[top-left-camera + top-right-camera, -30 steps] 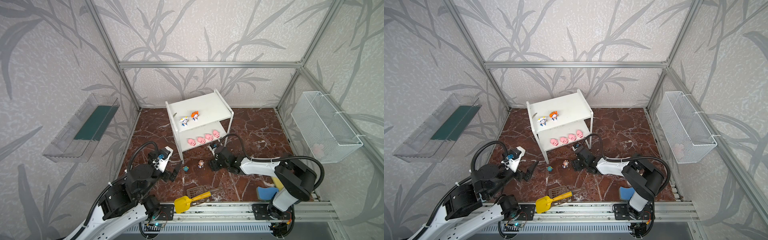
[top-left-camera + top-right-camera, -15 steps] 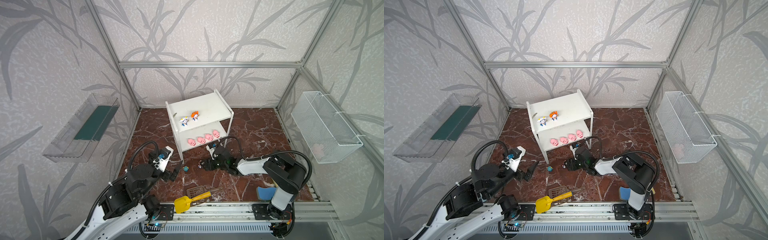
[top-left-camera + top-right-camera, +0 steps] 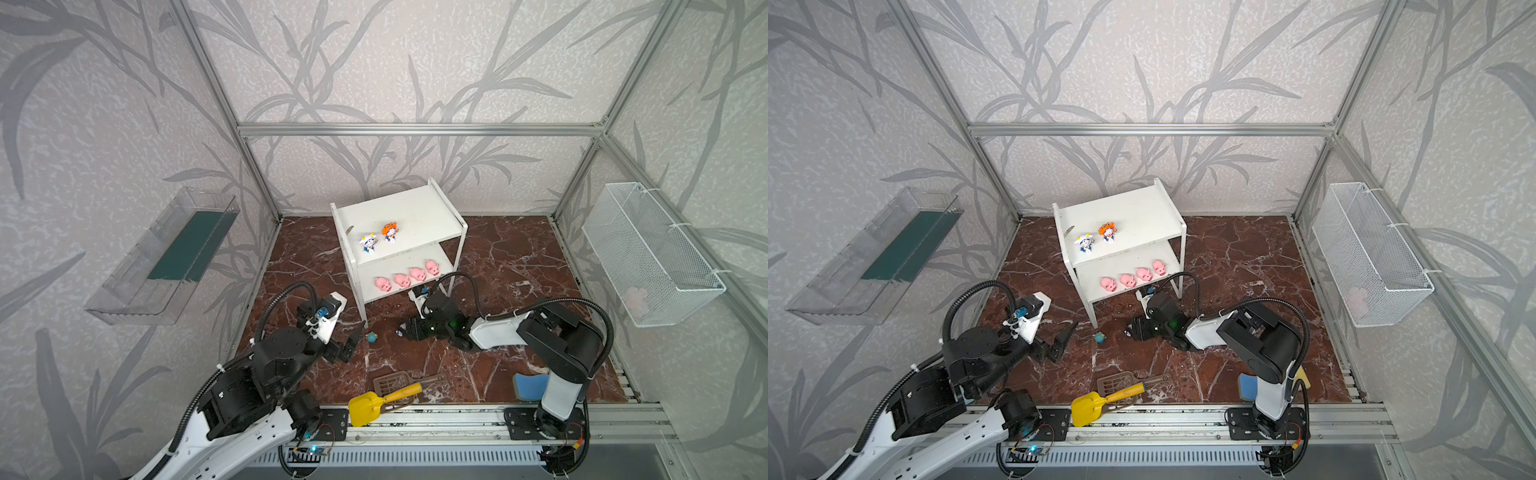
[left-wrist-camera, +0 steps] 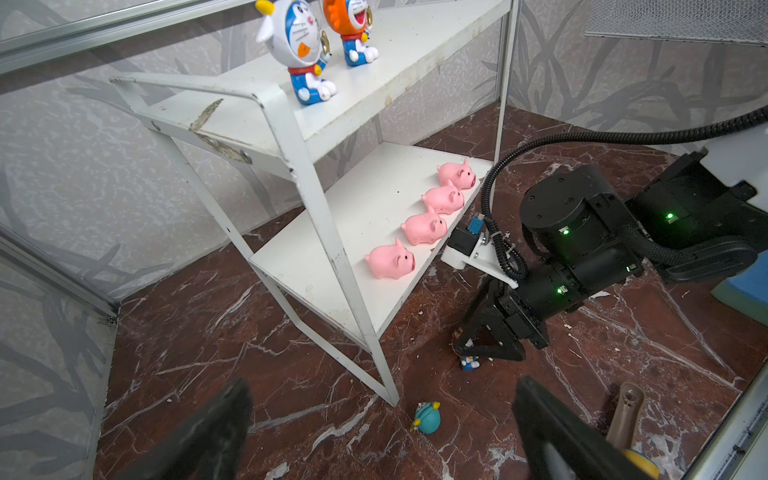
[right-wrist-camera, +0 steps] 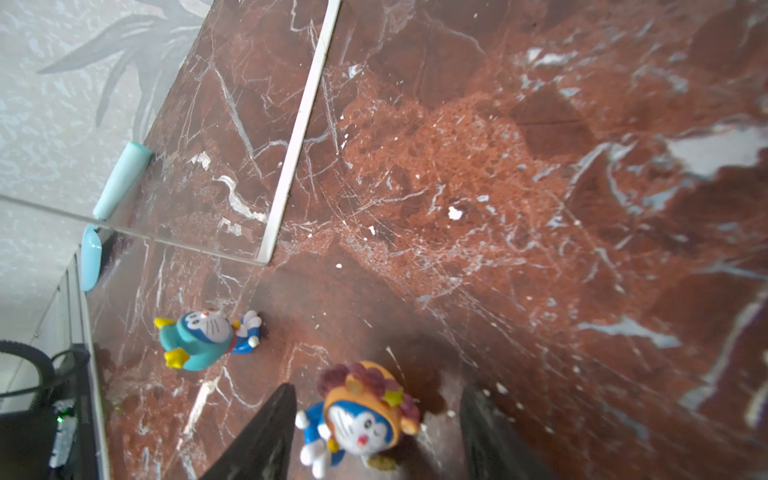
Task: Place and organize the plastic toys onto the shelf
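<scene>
The white shelf point(image 3: 415, 212) point(image 3: 1133, 208) stands at the back centre. Its top board carries a white-capped figurine point(image 3: 369, 242) and an orange-capped one point(image 3: 390, 232); several pink pigs point(image 3: 402, 280) point(image 4: 424, 228) line the lower board. On the floor, a teal-capped figurine point(image 3: 372, 337) point(image 5: 199, 338) lies on its side. My right gripper point(image 3: 405, 330) point(image 5: 378, 399) sits low on the floor, jaws open either side of the brown-capped figurine point(image 5: 365, 409), with a gap on one side. My left gripper point(image 3: 351, 340) point(image 4: 382, 399) hangs open short of the teal figurine.
A yellow scoop point(image 3: 365, 409) and a brown slotted spatula point(image 3: 390, 384) lie at the front edge. A blue sponge point(image 3: 530, 384) sits behind the right arm's base. A wire basket point(image 3: 648, 253) hangs on the right wall, a clear tray point(image 3: 166, 257) on the left.
My right gripper has slid left along the floor onto the brown-capped figurine, and its jaws have narrowed around it. The left arm has not moved.
</scene>
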Motion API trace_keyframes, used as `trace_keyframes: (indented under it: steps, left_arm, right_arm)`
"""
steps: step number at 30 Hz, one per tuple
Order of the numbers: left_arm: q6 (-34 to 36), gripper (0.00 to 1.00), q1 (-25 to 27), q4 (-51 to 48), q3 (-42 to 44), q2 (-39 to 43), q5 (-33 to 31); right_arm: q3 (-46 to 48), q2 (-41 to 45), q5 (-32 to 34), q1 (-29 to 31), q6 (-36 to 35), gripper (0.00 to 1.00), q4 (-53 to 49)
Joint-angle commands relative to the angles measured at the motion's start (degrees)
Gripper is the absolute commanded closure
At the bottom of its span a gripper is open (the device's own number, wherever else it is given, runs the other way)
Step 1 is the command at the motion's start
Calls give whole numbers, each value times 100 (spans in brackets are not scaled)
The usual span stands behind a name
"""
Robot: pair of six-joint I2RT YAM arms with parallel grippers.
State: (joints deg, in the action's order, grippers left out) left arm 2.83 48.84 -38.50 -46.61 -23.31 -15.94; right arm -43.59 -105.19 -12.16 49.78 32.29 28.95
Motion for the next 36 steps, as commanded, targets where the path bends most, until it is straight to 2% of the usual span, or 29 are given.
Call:
trace_keyframes:
  steps: [1, 13, 18, 21, 29, 36]
  left_arm:
    - [-28, 1, -32, 73, 47, -31, 52]
    - [-46, 1, -40, 75, 47, -7, 66]
    - [-46, 1, -41, 73, 48, -7, 65]
    - [-42, 1, -41, 73, 47, -7, 74]
    - [-55, 1, -41, 88, 40, -59, 116]
    - [-70, 1, -58, 122, 21, -125, 216]
  right_arm:
    - [-94, -194, 108, 118, -127, 42, -416]
    - [-144, -142, 646, 410, -346, 60, -778]
    - [141, 267, 765, 418, -564, 68, -562]
    - [390, 649, 838, 414, -813, 69, -363]
    - [1248, 2303, 964, 658, -2281, 71, 52]
    - [1257, 4039, 1068, 727, -3838, 71, -859]
